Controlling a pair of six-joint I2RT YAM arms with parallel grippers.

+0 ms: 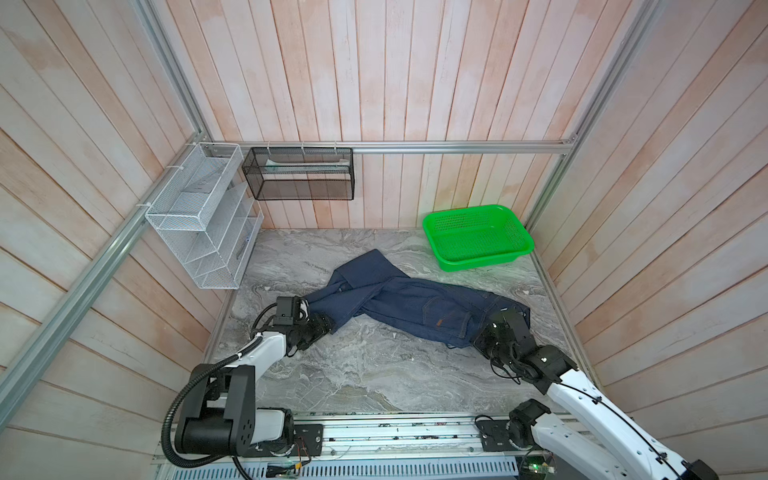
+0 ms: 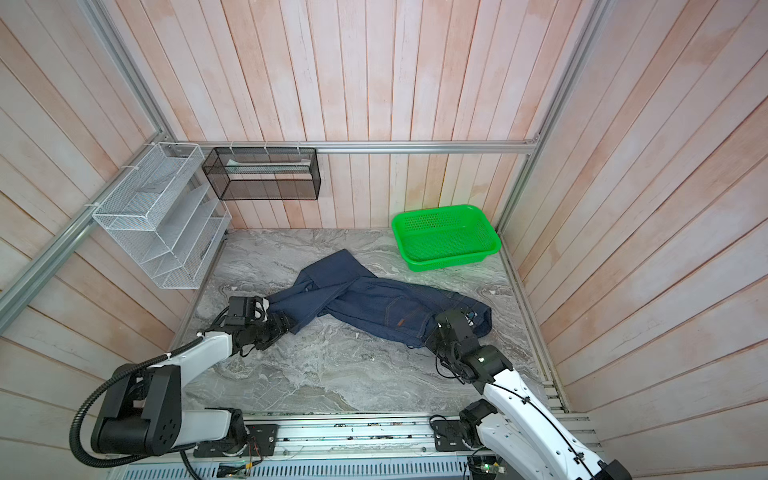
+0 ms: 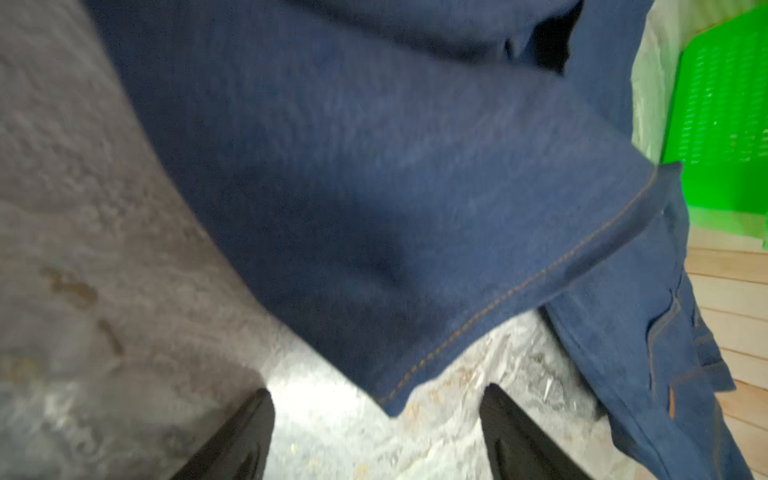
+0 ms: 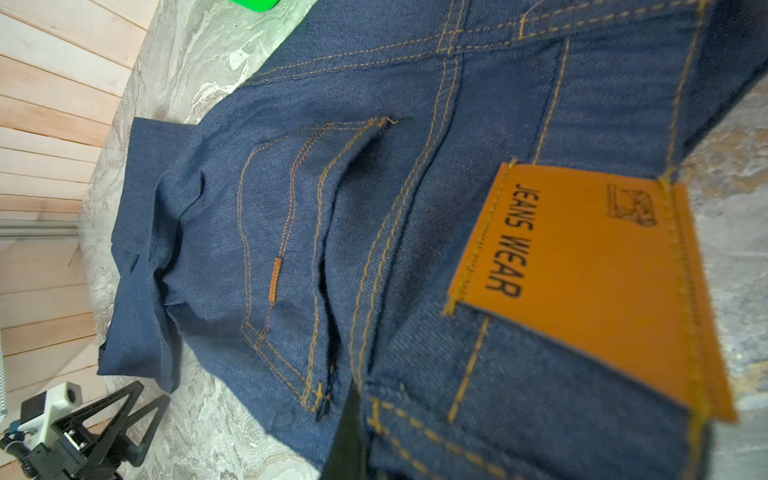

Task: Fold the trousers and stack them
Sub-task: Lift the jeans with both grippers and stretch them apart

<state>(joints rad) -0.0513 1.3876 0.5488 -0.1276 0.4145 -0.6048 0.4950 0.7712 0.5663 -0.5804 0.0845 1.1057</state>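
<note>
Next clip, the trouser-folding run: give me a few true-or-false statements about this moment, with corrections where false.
1. The green basket is empty. True.
2. The trousers lie neatly folded. False: they sprawl unfolded on the table.
3. The left gripper clamps a trouser leg. False: it is open, and the hem corner lies loose by its fingers.
4. The right gripper is shut on the waistband near the brown patch. True.
</note>
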